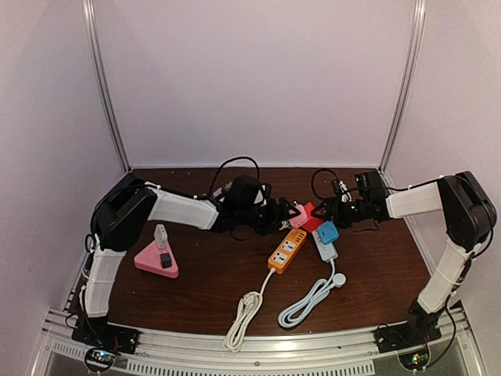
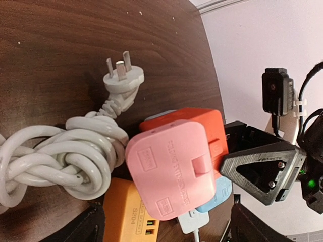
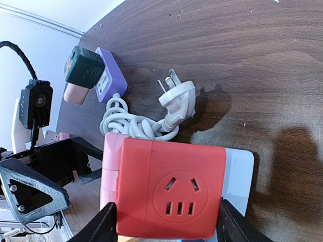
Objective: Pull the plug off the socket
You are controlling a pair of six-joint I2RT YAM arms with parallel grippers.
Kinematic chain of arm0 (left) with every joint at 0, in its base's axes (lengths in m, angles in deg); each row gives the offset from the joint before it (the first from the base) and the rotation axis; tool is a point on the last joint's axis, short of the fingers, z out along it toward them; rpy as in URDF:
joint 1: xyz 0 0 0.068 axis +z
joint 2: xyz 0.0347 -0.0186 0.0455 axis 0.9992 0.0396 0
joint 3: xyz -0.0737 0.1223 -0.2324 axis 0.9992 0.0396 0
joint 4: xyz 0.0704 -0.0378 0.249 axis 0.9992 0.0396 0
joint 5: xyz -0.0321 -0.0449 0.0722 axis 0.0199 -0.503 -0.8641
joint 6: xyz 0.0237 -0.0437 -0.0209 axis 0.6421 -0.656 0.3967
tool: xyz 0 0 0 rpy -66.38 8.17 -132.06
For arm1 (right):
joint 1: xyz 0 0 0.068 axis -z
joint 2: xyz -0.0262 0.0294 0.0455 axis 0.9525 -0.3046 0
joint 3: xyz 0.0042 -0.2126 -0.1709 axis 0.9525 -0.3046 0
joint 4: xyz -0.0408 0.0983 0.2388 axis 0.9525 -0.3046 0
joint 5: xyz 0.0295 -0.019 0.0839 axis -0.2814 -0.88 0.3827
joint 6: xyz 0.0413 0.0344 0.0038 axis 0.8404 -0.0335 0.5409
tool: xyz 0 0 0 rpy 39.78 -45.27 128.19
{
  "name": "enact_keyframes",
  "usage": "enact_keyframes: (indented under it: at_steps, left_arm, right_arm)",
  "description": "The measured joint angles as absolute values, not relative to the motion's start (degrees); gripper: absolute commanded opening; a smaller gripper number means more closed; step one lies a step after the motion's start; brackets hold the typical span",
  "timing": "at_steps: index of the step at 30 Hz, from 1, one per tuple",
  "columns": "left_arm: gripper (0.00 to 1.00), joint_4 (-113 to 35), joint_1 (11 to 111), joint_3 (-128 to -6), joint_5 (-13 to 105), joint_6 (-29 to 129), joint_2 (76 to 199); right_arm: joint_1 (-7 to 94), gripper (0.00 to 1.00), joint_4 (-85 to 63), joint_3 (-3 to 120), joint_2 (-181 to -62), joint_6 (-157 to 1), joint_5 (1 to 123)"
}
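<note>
One camera hung above and behind my two bases, looking down and forward over the whole dark brown wooden table (image 1: 203, 282) from far off. The camera on my left wrist sat very close to the pink square plastic plug (image 2: 171, 171) and the red plastic socket cube (image 2: 197, 123), facing my right arm. My right wrist's camera faced back, equally close. Both shared those two and the coiled white cable (image 2: 60, 161).

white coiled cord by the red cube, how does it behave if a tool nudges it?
Probably floppy: the white cord lies in loose, tangled loops, so a nudge would likely deform it rather than slide it whole. Its three-pin plug looks light and lies flat, so it may skid on the smooth table. Rolling seems unlikely.
</note>
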State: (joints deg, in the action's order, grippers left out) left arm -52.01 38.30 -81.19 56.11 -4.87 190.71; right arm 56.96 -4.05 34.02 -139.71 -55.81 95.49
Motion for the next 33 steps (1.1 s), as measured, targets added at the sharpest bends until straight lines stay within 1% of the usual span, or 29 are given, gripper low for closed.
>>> enact_keyframes:
  at_steps: [8,18,26,33]
  left_arm:
    - [0.88,-54.87,36.97,-83.92,56.85,-7.25,193.57]
    - [0.87,-58.48,36.14,-84.29,56.98,-10.46,196.92]
    - [0.79,-63.59,36.14,-84.32,57.31,-12.54,196.94]
    - [0.67,-65.6,36.14,-81.67,57.15,-13.33,196.02]
  right_arm:
    - [56.98,0.62,-3.33,34.02,-140.02,-55.33,96.03]
    - [57.26,0.62,-1.91,34.02,-140.85,-54.43,97.58]
    - [57.29,0.62,-1.89,34.02,-140.91,-54.45,97.67]
    - [57.29,0.62,-1.89,34.02,-140.98,-54.52,97.65]
